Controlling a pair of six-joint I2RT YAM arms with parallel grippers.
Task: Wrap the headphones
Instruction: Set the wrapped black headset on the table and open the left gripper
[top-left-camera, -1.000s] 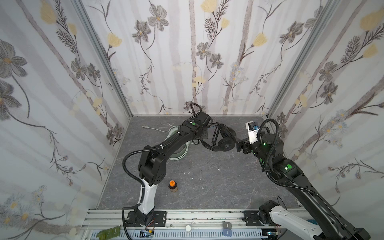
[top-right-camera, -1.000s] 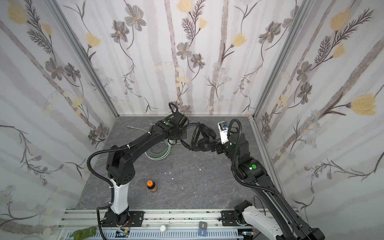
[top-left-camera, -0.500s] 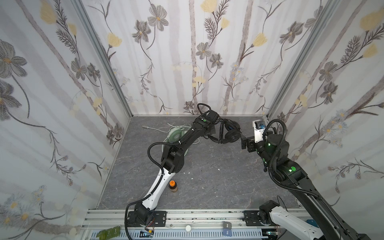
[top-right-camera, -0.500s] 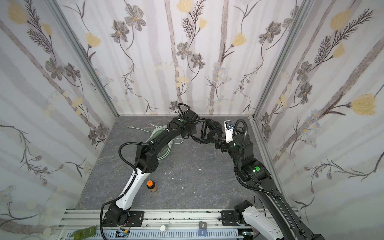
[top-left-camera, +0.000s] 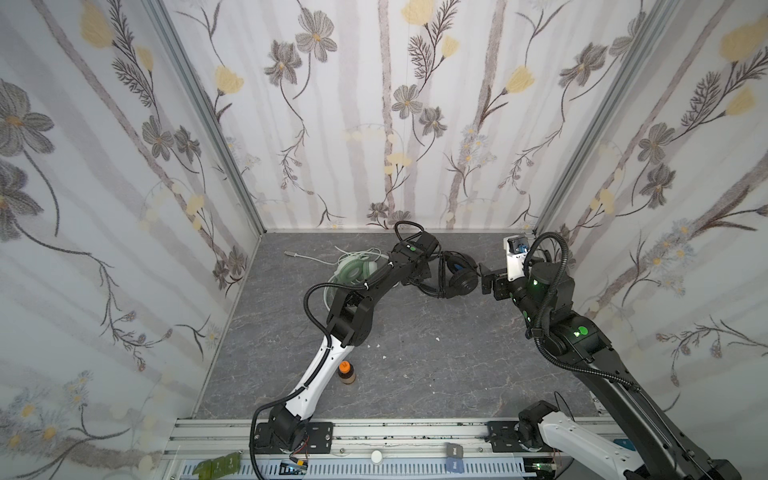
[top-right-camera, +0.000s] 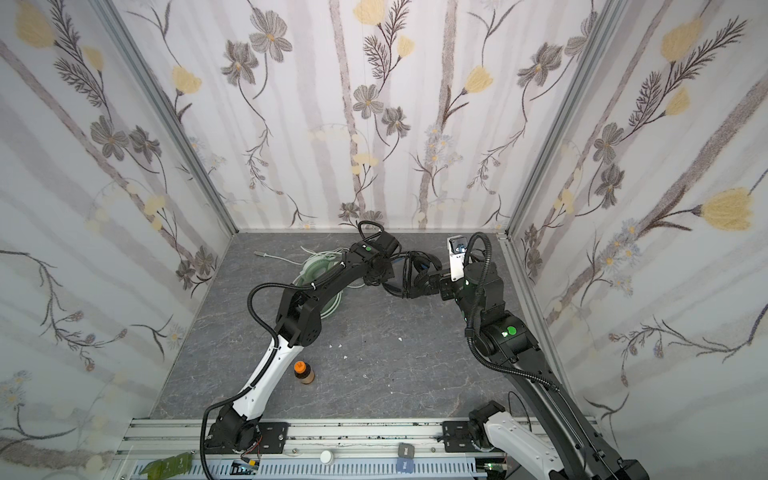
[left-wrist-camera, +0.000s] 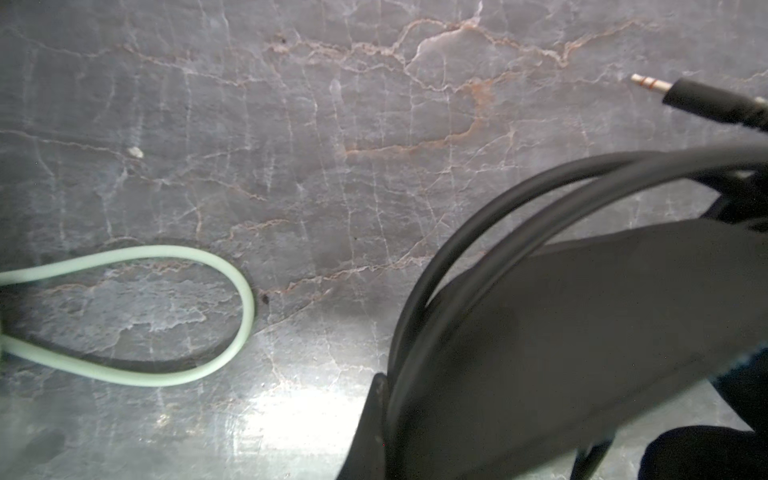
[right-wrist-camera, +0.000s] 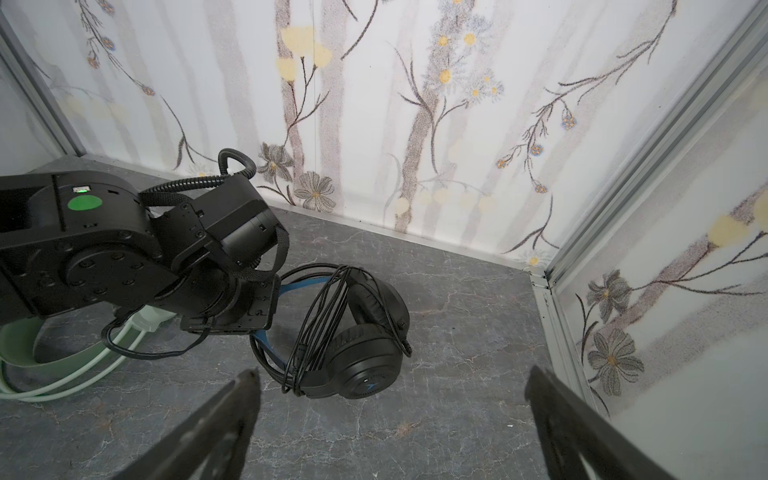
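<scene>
Faintly, blue emblem (right-wrist-camera: 371, 385) on black headphones (right-wrist-camera: 357, 353) earcup; cable (right-wrist-camera: 322, 320) wound around.

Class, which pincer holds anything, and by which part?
Right pincer: open, empty. Left pincer: shut beside black headset's headband; whether it grips cannot be told.

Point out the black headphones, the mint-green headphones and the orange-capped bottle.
black headphones (right-wrist-camera: 365, 370): right wrist view, on the nearer ear cup.
mint-green headphones (top-left-camera: 353, 271): in a top view, on an ear cup.
orange-capped bottle (top-left-camera: 346, 374): in a top view, on its body.
</scene>
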